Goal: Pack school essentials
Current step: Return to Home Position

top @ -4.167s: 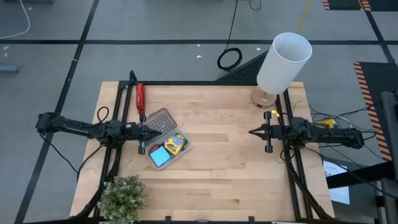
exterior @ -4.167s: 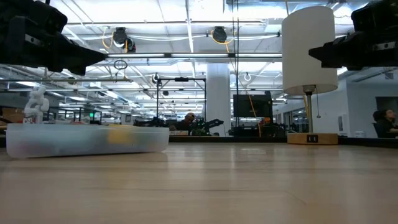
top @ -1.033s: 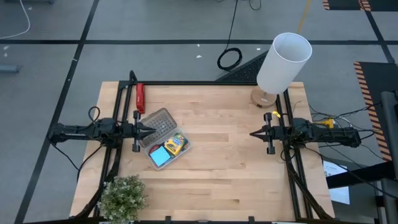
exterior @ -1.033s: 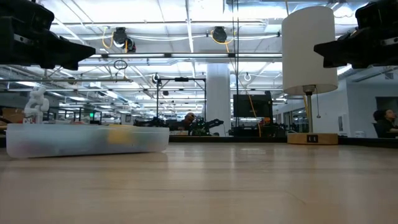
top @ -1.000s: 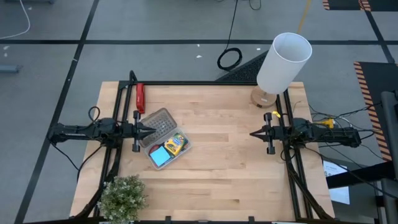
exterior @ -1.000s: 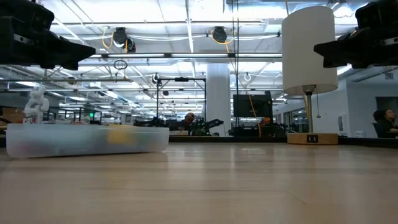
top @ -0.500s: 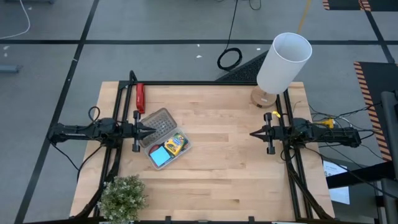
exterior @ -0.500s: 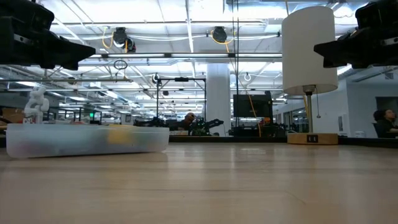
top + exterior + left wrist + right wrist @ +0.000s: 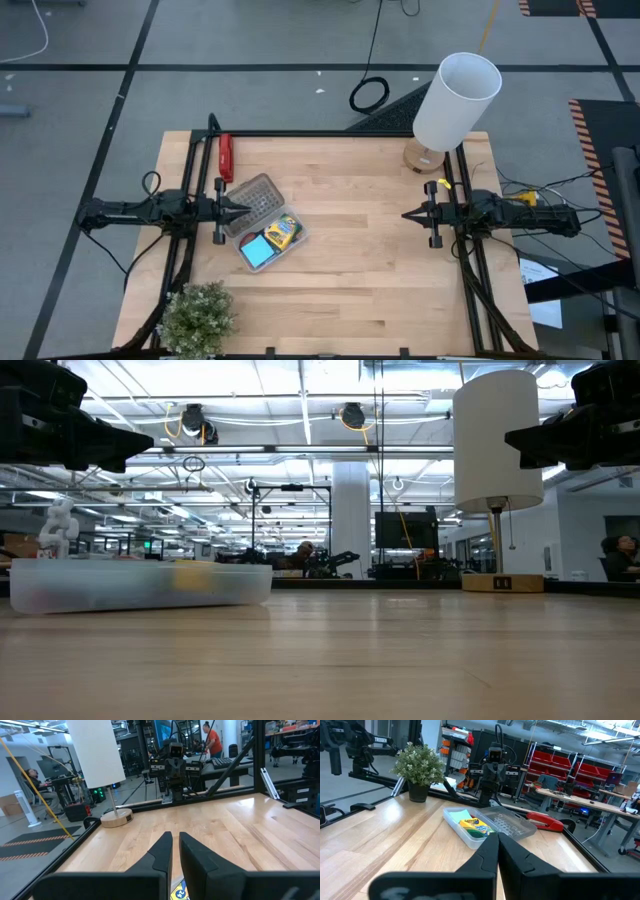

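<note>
A clear plastic case (image 9: 267,225) lies on the left half of the table. In it are a light-blue notepad (image 9: 258,250) and a yellow-green crayon box (image 9: 282,232). Its grey dotted lid (image 9: 256,195) lies open beyond it. My left gripper (image 9: 243,210) hangs shut above the case's left edge, raised clear of it, as the low view shows (image 9: 120,455). My right gripper (image 9: 405,214) waits shut at the table's right side, also raised. The right wrist view shows the case (image 9: 485,827) with the crayon box (image 9: 475,826) far ahead of its fingers (image 9: 487,855).
A red bar-shaped tool (image 9: 225,157) lies at the far left by the frame. A white-shaded lamp (image 9: 455,100) stands at the far right corner. A potted plant (image 9: 197,315) sits at the near left corner. Bare wood (image 9: 360,260) stretches between the grippers.
</note>
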